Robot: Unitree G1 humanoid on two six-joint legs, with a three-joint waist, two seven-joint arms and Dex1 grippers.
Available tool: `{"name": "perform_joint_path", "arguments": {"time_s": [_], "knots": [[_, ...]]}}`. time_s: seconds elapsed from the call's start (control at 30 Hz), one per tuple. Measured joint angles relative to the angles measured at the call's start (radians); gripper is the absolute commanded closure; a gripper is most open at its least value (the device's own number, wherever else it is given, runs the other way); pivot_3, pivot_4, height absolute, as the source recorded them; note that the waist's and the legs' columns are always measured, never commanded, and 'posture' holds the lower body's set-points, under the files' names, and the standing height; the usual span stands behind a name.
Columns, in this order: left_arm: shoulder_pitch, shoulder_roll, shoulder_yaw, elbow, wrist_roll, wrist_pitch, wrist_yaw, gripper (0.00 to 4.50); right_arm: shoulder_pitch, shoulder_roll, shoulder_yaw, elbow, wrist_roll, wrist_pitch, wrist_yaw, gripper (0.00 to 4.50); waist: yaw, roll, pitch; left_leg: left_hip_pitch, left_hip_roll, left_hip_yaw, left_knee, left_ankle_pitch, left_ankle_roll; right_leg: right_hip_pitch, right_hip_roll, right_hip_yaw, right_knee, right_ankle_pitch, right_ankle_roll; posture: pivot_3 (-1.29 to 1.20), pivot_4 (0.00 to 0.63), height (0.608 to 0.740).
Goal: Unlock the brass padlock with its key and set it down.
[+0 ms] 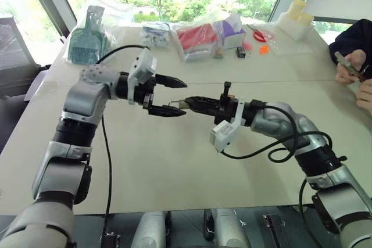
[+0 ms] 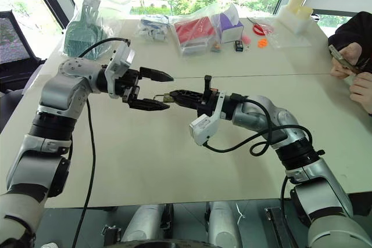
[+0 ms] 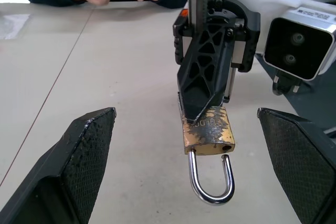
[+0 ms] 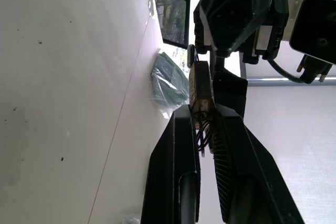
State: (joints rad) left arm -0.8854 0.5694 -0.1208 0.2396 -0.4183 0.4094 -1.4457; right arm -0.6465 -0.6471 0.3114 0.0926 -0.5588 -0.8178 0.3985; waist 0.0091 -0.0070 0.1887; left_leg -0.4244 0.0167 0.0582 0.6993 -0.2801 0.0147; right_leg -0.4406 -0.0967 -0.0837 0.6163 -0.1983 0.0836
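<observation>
The brass padlock (image 3: 208, 135) hangs above the table, its silvery shackle (image 3: 211, 184) pointing towards my left gripper. My right gripper (image 1: 187, 103) is shut on the padlock's body, its black fingers (image 3: 202, 77) pinching the end opposite the shackle. In the right wrist view the padlock (image 4: 199, 85) sticks out past the two closed fingertips. My left gripper (image 1: 183, 97) faces it from the left, open wide, with one finger on each side of the shackle, touching nothing. I cannot make out the key.
On the white table (image 1: 174, 166), the back edge carries a bagged green dustpan (image 1: 87, 39), a bagged red pack (image 1: 195, 36), a purple box (image 1: 232, 27) and a small dark object (image 1: 240, 51). A person's hands (image 1: 351, 65) rest at the far right.
</observation>
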Motion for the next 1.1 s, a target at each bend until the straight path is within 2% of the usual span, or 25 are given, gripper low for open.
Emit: {"name": "perform_joint_path", "arguments": {"time_s": [0.03,0.13,0.37,0.4,0.83,1.1], "knots": [[0.000,0.002,0.004,-0.005,-0.005,0.002,0.006,0.03,0.001,0.000,0.000,0.000,-0.003,0.000,0.000,4.50,0.000,0.000,0.000,0.000,0.000,0.000,0.000,0.000,0.000,0.000,0.000,0.000,0.000,0.000,0.000,0.00,0.150,0.740],[0.003,0.015,0.024,-0.019,-0.009,0.021,0.025,0.80,0.001,-0.001,0.000,0.008,-0.008,-0.001,0.000,4.50,-0.001,0.000,0.000,0.000,0.000,0.000,0.000,0.000,0.000,0.000,0.000,0.000,0.000,0.000,0.000,0.00,0.150,0.740],[0.050,0.028,0.033,-0.058,-0.018,0.034,0.030,4.18,0.001,-0.002,0.000,0.023,-0.010,0.000,0.000,4.50,0.000,0.000,0.000,0.000,0.000,0.000,0.000,0.000,0.000,0.000,0.000,0.000,0.000,0.000,0.000,0.00,0.150,0.740],[0.061,0.030,0.033,-0.065,-0.020,0.032,0.029,4.47,0.001,-0.002,0.000,0.023,-0.010,0.001,0.000,4.50,0.000,0.000,0.000,0.000,0.000,0.000,0.000,0.000,-0.001,0.000,0.000,0.000,0.000,0.000,0.000,0.00,0.150,0.740],[0.123,0.079,0.014,-0.093,-0.004,0.011,-0.012,4.47,0.000,-0.002,0.000,0.029,-0.011,0.004,0.000,4.50,0.000,0.000,0.000,0.000,0.000,0.000,0.000,0.001,-0.001,0.000,0.000,0.000,0.000,0.000,0.000,0.00,0.150,0.740],[0.124,0.033,-0.006,-0.012,0.044,-0.057,0.024,4.47,0.000,-0.001,0.000,0.028,-0.011,0.007,0.000,4.50,0.001,0.000,0.000,0.000,0.000,0.000,0.000,0.001,-0.001,0.000,0.000,0.000,0.000,0.000,0.000,0.00,0.150,0.740]]}}
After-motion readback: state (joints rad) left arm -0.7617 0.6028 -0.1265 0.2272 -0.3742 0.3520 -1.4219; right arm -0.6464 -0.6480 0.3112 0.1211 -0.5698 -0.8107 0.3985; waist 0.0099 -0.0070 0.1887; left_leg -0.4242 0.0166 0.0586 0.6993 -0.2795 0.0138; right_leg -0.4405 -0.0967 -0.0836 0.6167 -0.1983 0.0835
